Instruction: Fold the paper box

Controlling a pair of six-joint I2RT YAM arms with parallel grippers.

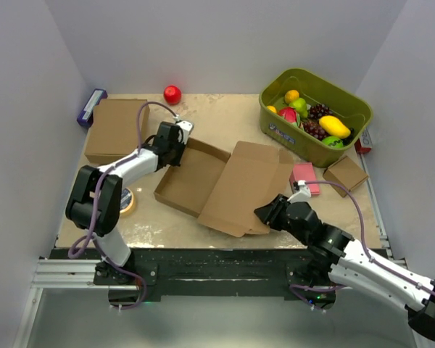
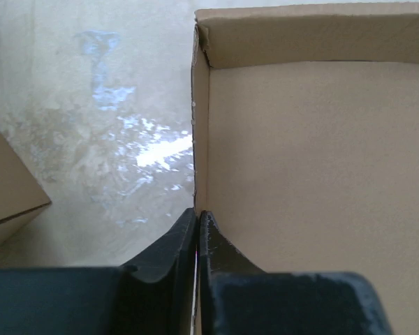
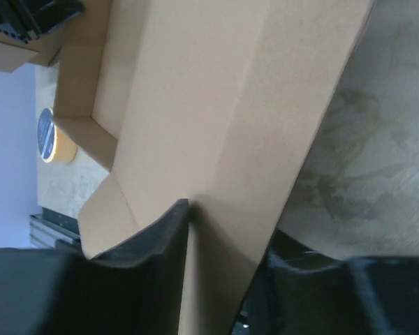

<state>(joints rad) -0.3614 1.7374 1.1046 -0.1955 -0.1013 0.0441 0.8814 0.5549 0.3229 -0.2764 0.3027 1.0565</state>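
Observation:
The paper box is a brown cardboard mailer in the middle of the table, its shallow tray on the left and its big lid flap lying open to the right. My left gripper is shut on the tray's far left side wall, one finger on each side of it. My right gripper is closing on the lid's near right edge, and the flap fills the right wrist view, running between my fingers.
A closed brown box lies at the back left. A red ball sits at the back. A green bin of toy fruit stands at the back right, with a pink block and a small cardboard cube beside it. A tape roll lies left.

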